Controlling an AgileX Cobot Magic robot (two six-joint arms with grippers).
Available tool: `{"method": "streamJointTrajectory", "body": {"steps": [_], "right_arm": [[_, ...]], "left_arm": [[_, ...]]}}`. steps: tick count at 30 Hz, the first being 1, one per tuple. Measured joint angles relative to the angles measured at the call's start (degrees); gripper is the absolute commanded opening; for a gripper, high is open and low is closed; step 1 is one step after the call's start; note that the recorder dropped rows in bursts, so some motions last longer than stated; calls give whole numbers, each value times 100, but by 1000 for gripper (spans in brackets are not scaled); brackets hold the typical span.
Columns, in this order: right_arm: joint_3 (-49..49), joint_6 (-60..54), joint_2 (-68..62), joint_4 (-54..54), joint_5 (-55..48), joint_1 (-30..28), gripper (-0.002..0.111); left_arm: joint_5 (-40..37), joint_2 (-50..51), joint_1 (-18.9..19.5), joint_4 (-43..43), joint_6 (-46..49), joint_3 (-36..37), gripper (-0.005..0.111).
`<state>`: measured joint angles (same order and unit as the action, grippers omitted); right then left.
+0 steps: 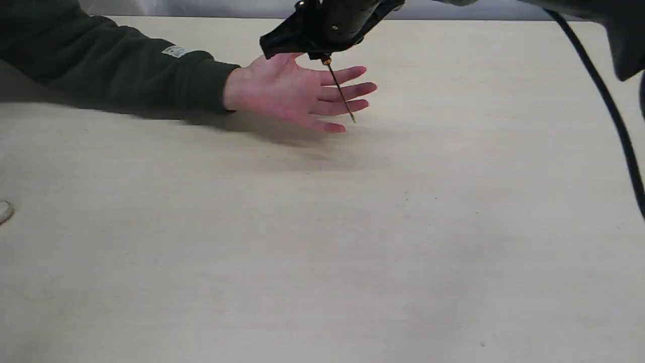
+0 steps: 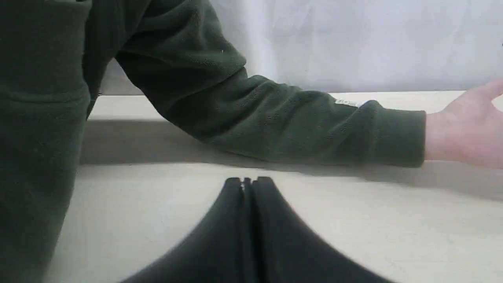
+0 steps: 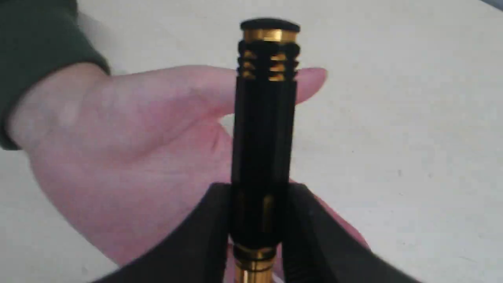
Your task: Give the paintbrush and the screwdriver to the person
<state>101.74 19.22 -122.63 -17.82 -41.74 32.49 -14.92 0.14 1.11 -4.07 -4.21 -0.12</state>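
Right pincer [image 3: 257, 194] clamps screwdriver [image 3: 264, 129] over person's palm [image 1: 282, 89]; left pincer [image 2: 247, 181], wrist-view only, clenched.

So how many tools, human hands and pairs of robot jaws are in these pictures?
Screwdriver: 1
Human hand: 1
Pairs of robot jaws: 2
Total: 4

A person [image 1: 101, 65] in a dark green sleeve is reaching in from the far left and holding a hand [image 1: 287, 93] open, palm up, over the table [image 1: 322, 242]. The right gripper [image 1: 322, 54] is hanging just above the palm and gripping the screwdriver [image 1: 340, 95]. Its thin shaft is pointing down in front of the fingers.
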Motion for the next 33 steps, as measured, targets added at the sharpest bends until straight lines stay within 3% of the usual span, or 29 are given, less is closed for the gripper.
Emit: {"method": "streamJointTrajectory", "body": {"steps": [6, 15, 17, 27, 33], "right_arm": [[91, 12, -324, -11, -53, -110, 7], [103, 24, -378, 177, 182, -133, 52], [114, 24, -378, 190, 195, -146, 56], [114, 90, -12, 135, 101, -158, 56], [-141, 101, 620, -65, -64, -158, 40]], "left_arm": [[0, 0, 0, 0, 0, 0, 0], [0, 0, 0, 0, 0, 0, 0], [0, 0, 0, 0, 0, 0, 0], [0, 0, 0, 0, 0, 0, 0], [0, 0, 0, 0, 0, 0, 0]]}}
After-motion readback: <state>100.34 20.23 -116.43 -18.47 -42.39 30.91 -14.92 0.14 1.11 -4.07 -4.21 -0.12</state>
